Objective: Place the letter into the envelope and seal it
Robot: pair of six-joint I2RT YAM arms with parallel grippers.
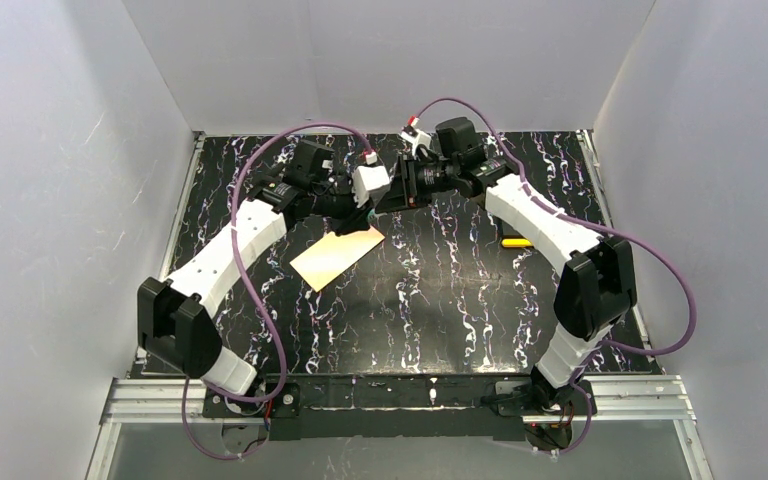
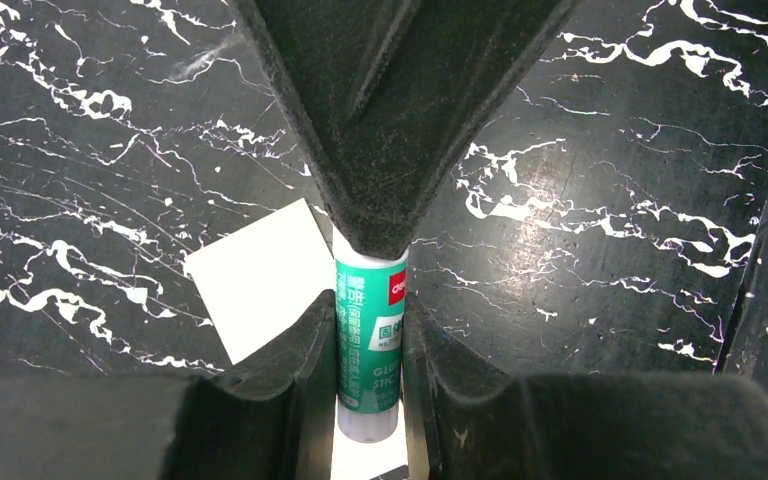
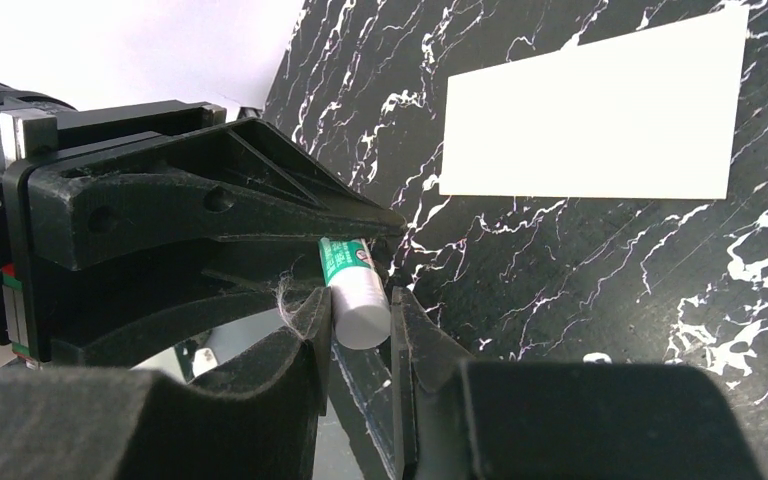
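The cream-tan envelope lies flat on the black marbled table, left of centre. It shows as a bright oblong in the left wrist view and the right wrist view. The letter is hidden from view. Above the envelope's far end, both grippers meet on a green-labelled glue stick. My left gripper is shut on its green body. My right gripper is shut on its white end. In the top view the left gripper and right gripper face each other.
A small yellow object lies on the table under the right forearm. White walls enclose the table on the left, back and right. Purple cables loop over both arms.
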